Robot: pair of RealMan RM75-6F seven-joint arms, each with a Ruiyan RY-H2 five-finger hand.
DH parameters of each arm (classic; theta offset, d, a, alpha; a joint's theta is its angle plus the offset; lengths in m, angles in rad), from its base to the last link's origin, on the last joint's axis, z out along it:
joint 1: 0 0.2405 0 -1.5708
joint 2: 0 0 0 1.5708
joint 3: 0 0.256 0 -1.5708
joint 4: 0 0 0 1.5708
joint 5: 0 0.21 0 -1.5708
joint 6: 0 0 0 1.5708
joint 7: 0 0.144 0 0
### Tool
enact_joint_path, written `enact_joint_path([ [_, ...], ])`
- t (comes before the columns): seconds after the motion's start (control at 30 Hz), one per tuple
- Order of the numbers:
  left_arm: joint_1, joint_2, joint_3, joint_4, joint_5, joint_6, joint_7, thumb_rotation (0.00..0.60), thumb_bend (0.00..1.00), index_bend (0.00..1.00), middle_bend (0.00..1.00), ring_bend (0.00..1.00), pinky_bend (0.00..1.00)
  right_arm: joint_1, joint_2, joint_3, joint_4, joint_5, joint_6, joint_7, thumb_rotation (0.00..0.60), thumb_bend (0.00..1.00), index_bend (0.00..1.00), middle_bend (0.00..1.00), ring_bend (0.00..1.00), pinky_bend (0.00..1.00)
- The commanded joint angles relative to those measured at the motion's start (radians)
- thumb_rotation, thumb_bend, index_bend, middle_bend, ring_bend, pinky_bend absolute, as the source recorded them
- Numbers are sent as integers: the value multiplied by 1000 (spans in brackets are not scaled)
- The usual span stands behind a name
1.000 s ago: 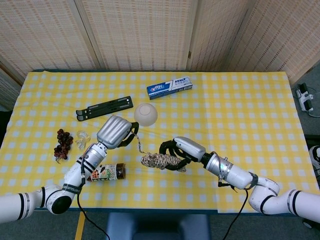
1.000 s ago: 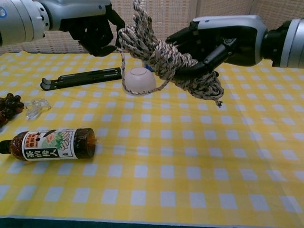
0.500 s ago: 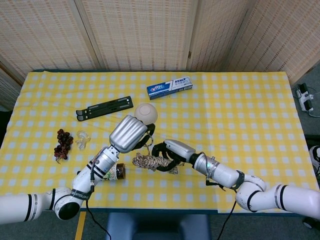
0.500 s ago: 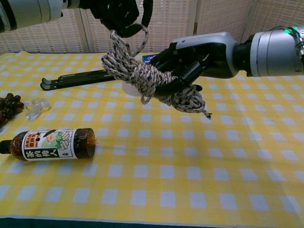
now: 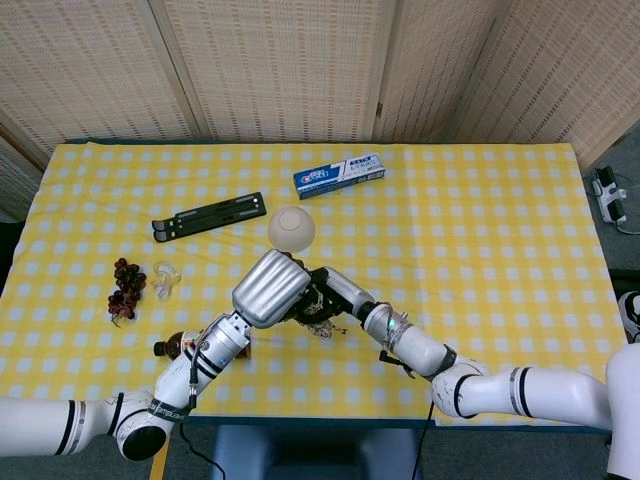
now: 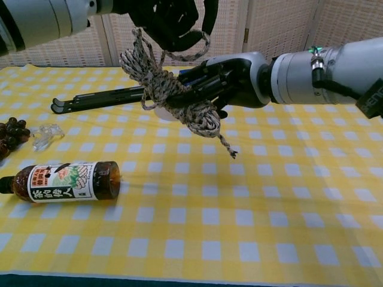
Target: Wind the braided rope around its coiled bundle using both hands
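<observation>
Right hand point(image 6: 230, 81) holds the coiled bundle point(image 6: 173, 98) in the air, fingers wrapped round its middle; bundle sits above the middle of the table point(image 6: 287, 197), toward the near edge, clear of the cloth. Left hand point(image 6: 173, 21) is above and just left of it, fingers curled on the free rope point(image 6: 191, 55), which loops from the hand down onto the bundle. In the head view the left hand point(image 5: 272, 288) covers most of the bundle, so how many turns are on can't be told from there.

Risks, my read:
- A short tail point(image 6: 227, 143) hangs loose off the bundle's lower right. If it isn't pinned by a turn, the coil can unravel from that end.
- Hands are very close. The next pass of the left hand round the bundle could snag rope on the right hand's fingers and wind them in.
- Right hand grips the middle only. Pull from the left hand could tilt the bundle or drag it out of the grip.
- Slack in the loop means loose turns sliding off the left end.
- If dropped, it lands near the bottle point(image 6: 60, 181) by the near left edge and the bowl point(image 5: 291, 228) behind it.
</observation>
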Motion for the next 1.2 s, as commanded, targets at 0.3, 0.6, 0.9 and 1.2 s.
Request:
enact_joint_path([
  [0.3,41,-14,13,31,14,31,-57,600,546,643,845,764,749,-60,-172,113,22,236,285,-51,600,549,976,806,894,855],
  [0.6,86,7,19,66,3,20,-163,600,546,644,845,765,749,-153,-169,173,38,149,275,13,600,550,976,806,891,856],
  [0.9,106,6,29,99,8,5,-198,600,546,648,845,764,749,-232,-187,229,47,2,278,118,600,549,976,806,891,856],
  [1.2,114,-5,27,148,-25,-14,-206,600,545,649,845,764,749,-288,-157,242,37,-107,248,178,600,550,976,806,891,855],
])
